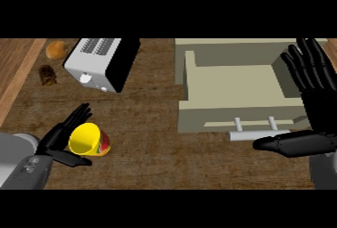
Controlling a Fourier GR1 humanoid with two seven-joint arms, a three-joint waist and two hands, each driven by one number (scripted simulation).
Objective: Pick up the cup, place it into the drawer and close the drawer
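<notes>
- Two robot hands showed. The left robot hand [63, 139] was open, its fingers straight along the cup's left side and its thumb just under the cup. I could not tell if it touched the cup.
- The right robot hand [317, 116] was open too, with fingers up and thumb pointing left.
- One yellow cup [88, 139], with a red and green patch on its side, sat upright on the table [164, 156], just right of the left robot hand's fingers.
- One beige drawer [197, 116] stood open just left of the right robot hand, whose fingers overlapped its right wall. Its one handle [255, 133] lay just beside that hand's thumb.
- One white and black toaster [99, 62] stood beyond the left robot hand.
- One bread roll [57, 49] and one dark brown item [47, 75] lay left of the toaster, well apart from either hand.
</notes>
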